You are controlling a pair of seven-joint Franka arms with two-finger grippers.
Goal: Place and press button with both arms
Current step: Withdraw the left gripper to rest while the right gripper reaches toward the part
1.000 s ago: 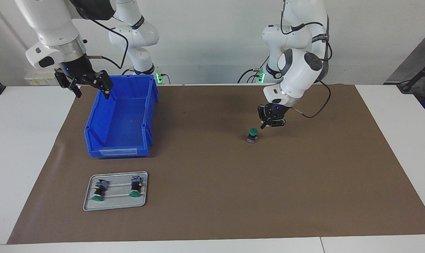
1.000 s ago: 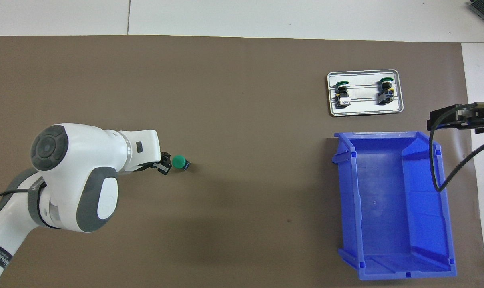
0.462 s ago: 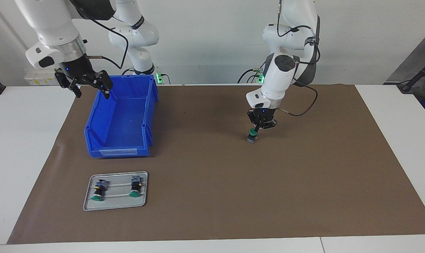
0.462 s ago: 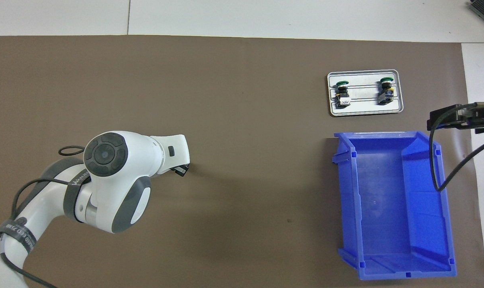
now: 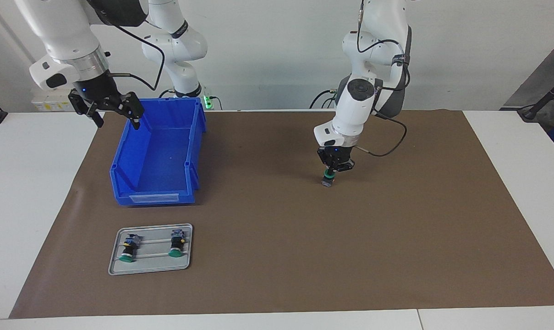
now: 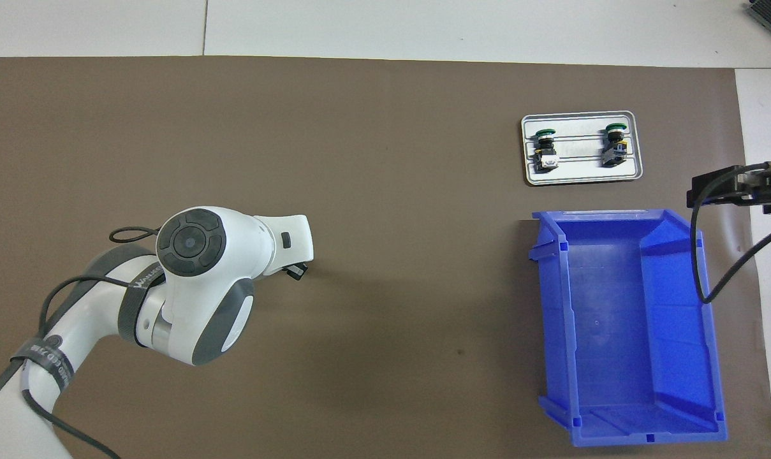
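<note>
While my left hand (image 5: 330,171), clenched, bore down on the button (image 5: 327,180) mid-tabletop, pressing was underway; next I judged a gentle lift. Right hand (image 5: 118,113), released, waited over the bin's (image 5: 157,160) eleven-o'clock corner.

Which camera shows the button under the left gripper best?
The facing view: the button stands on the mat with the shut left gripper down on its green cap. In the overhead view the arm hides it.
</note>
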